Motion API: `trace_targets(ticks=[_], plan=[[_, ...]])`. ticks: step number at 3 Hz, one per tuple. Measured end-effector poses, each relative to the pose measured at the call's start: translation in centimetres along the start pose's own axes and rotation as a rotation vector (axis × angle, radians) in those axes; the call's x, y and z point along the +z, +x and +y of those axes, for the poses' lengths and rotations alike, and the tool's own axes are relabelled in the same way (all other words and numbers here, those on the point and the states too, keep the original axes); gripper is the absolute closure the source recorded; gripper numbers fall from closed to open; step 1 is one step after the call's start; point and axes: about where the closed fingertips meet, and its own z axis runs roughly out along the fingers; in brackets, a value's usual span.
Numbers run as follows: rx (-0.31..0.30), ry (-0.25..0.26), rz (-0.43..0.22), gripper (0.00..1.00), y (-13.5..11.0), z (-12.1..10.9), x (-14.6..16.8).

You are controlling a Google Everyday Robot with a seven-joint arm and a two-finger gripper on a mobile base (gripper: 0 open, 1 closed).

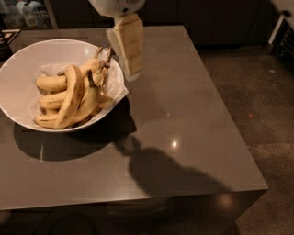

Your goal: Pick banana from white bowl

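Note:
The white bowl (pixel 18 64) stands on the left of the grey table and is lined with crumpled white paper. It holds several bananas. The banana (pixel 70 97), the thickest one with brown speckles, lies on top of the pile and runs diagonally from upper right to lower left. A slimmer banana (pixel 91 96) with a dark upright stem lies against its right side. My gripper (pixel 130 73) hangs from the white wrist at the top, just right of the bowl's far right rim and above the table. It holds nothing.
The grey table (pixel 183 114) has its right edge slanting outward to the front corner and its front edge near the bottom. A speckled floor (pixel 257 82) lies to the right. Dark cabinets run along the back. Small items (pixel 18 11) sit at the far left.

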Motion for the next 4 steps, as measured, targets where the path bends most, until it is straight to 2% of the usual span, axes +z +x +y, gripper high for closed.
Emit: trace_targets(ticks=[1,2,3,4], plan=[[-0.063,-0.008,-0.02,0.0,-0.8,-1.9,1.6],[-0.065,-0.027,-0.02,0.0,-1.2,-1.3,1.7],[-0.096,-0.043,-0.035,0.0,-1.5,-2.9,3.1],[-0.12,-0.061,-0.061,0.14,-1.7,-4.7,4.9]])
